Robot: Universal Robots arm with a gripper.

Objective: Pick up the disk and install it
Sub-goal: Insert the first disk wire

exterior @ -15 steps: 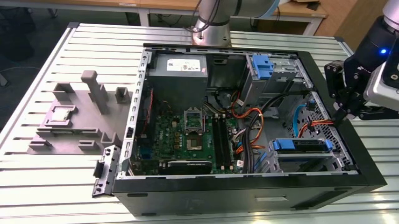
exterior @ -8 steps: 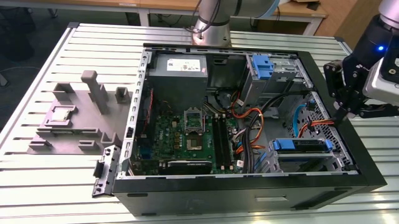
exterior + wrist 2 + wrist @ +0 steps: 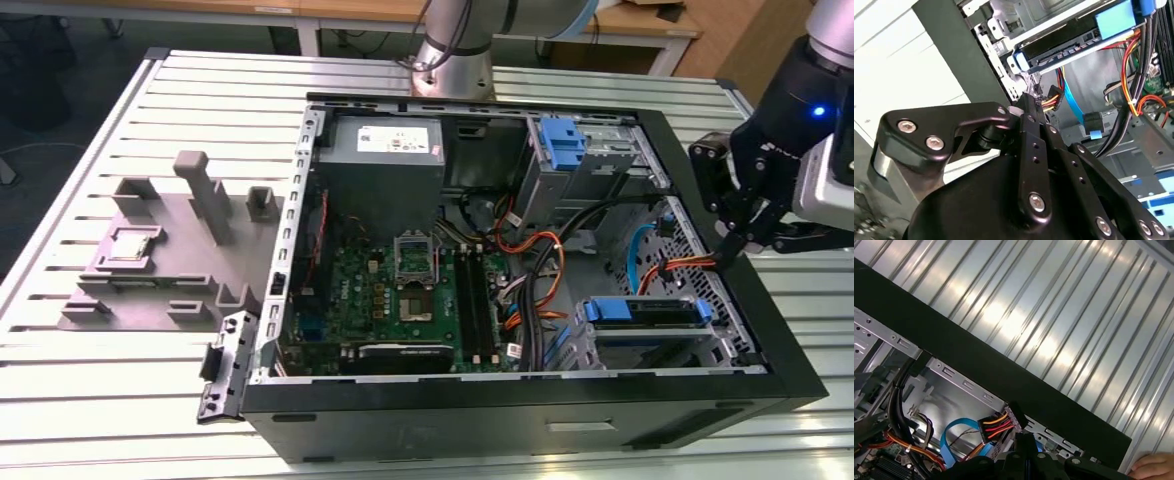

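One disk (image 3: 642, 311), one gripper (image 3: 729, 260) near it

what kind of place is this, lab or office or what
Most likely a robotics lab or test bench: an open desktop computer case lies on a slatted metal table, a robot arm's base stands at the table's edge, and a grey parts fixture sits beside the case.

A black case (image 3: 507, 425) is seen on a silver, ribbed table (image 3: 107, 400). Inside the case, a green motherboard (image 3: 387, 290) and orange cables (image 3: 531, 243) are shown; at its rim, a black gripper (image 3: 727, 262).
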